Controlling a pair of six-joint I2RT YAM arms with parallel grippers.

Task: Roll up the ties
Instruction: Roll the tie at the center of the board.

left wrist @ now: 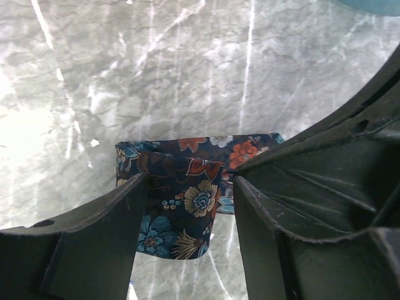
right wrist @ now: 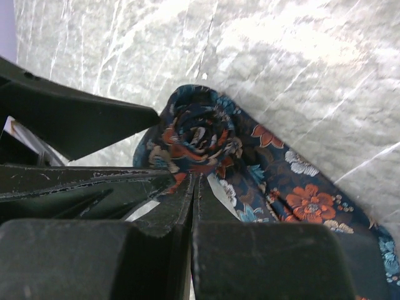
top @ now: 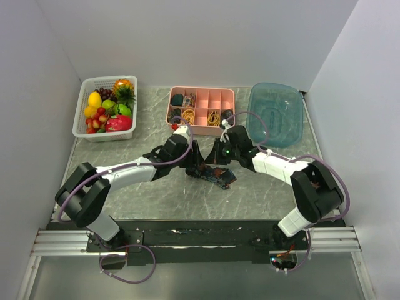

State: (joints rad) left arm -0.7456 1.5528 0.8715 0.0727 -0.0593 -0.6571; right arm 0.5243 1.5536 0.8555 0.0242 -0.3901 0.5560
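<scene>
Plainly the tie [left wrist: 187, 200] is light, limp, slick-looking printed cloth, so I judge it will sag and slide rather than hold a shape, and a wound part will likely spring loose if let go.

The left pincer [left wrist: 190, 177] stands with its jaws apart, straddling the rolled end of the cloth. A strip of table [left wrist: 219, 256] shows between the cloth and one finger, so nothing is clamped there.

Between its jaws, the rolled end [right wrist: 200, 134] sits as a tight spiral right at the tips of the right pincer [right wrist: 190, 177], whose jaws are pressed together against the spiral's near edge. Whether a layer is nipped between them I cannot tell. The loose length [right wrist: 300, 200] trails off to that pincer's right.

The best hold looks to be on the spiral's flanks, squeezing across the layers, while the other pincer keeps the flat stretch taut.

A white basket [top: 80, 125] of toy fruit [top: 109, 109] sits well to the left of the left pincer and beyond it. Just beyond both pincers is a pink tray [top: 201, 90] with compartments: dark rolls [top: 178, 99] towards its left, yellow bands [top: 214, 117] in the near row. Beyond the right pincer, to its right, is a blue tub [top: 275, 115]; nothing shows inside it.
</scene>
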